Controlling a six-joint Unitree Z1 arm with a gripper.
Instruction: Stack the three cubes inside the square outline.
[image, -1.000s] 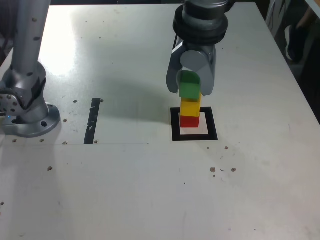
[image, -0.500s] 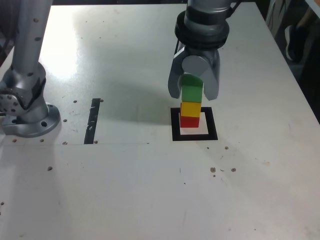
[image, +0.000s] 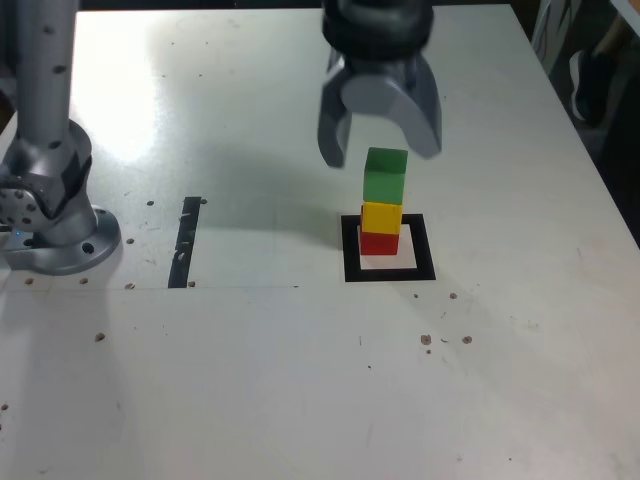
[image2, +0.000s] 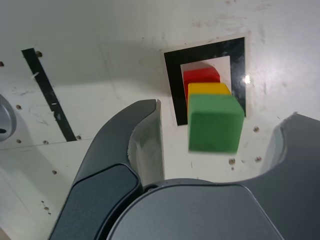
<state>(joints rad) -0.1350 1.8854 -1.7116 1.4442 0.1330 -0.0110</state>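
Observation:
The three cubes stand in one stack inside the square outline (image: 389, 272): red cube (image: 379, 243) at the bottom, yellow cube (image: 381, 217) on it, green cube (image: 385, 176) on top. In the wrist view the green cube (image2: 215, 123) covers most of the yellow cube (image2: 207, 88) and red cube (image2: 201, 75), with the square outline (image2: 173, 75) around them. My gripper (image: 382, 147) hangs open just above the green cube, fingers spread to either side and touching nothing. In the wrist view my gripper (image2: 217, 135) has the green cube free between its fingers.
A short narrow black strip (image: 186, 242) lies on the white table (image: 300, 380) at the exterior view's left of the stack. The arm's grey base (image: 50, 215) stands at the far left. Small holes and specks dot the tabletop.
The gripper was shut on the green cube atop the stack. It has opened, let the cube go and risen, leaving the green cube on the yellow one.

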